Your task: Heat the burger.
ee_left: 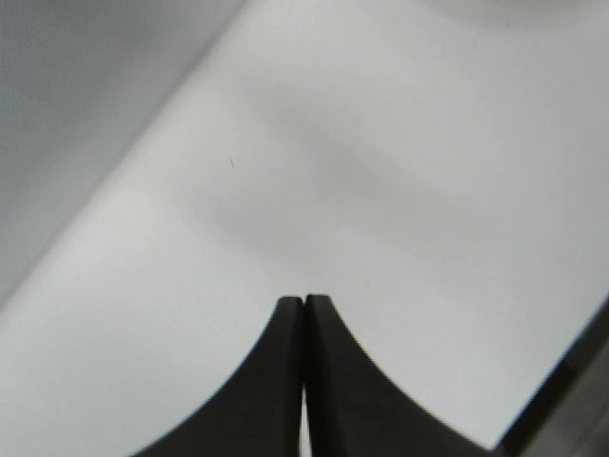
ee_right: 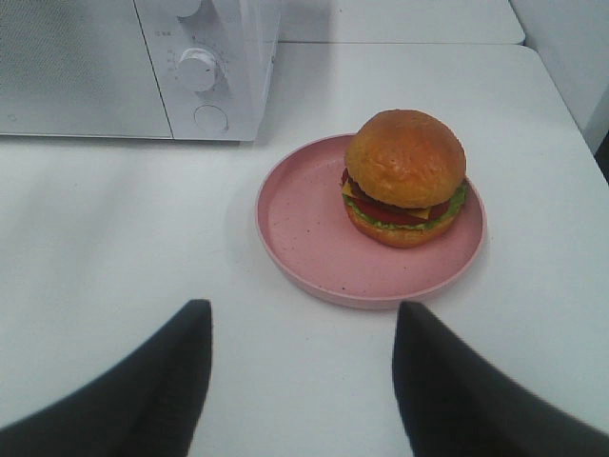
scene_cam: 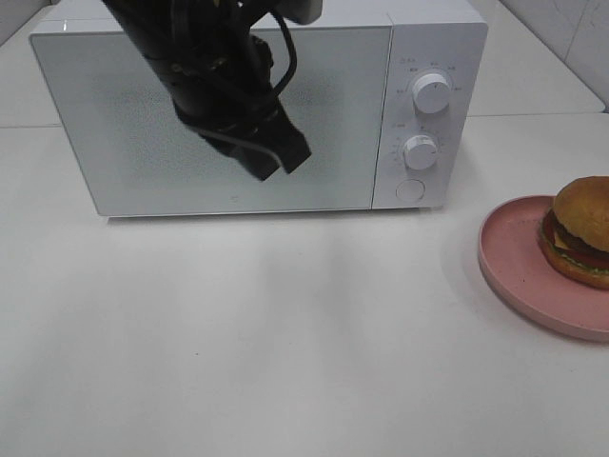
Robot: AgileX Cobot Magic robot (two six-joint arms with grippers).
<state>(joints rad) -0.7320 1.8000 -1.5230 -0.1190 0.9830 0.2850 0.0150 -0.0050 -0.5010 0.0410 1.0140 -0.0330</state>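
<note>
White table [scene_cam: 285,362]: burger [ee_right: 405,177] beyond right gripper [ee_right: 303,381]

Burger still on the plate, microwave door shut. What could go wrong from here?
1. The burger sits off-centre on the pink plate, near one rim. Lifting the plate by the opposite edge may tip it and let the burger slide.
2. The microwave door is closed and the left gripper, shut, hangs in front of it. Carrying food over before the door opens risks a collision.
3. The right gripper is open and holds nothing; a careless pinch could squash the bun.
</note>
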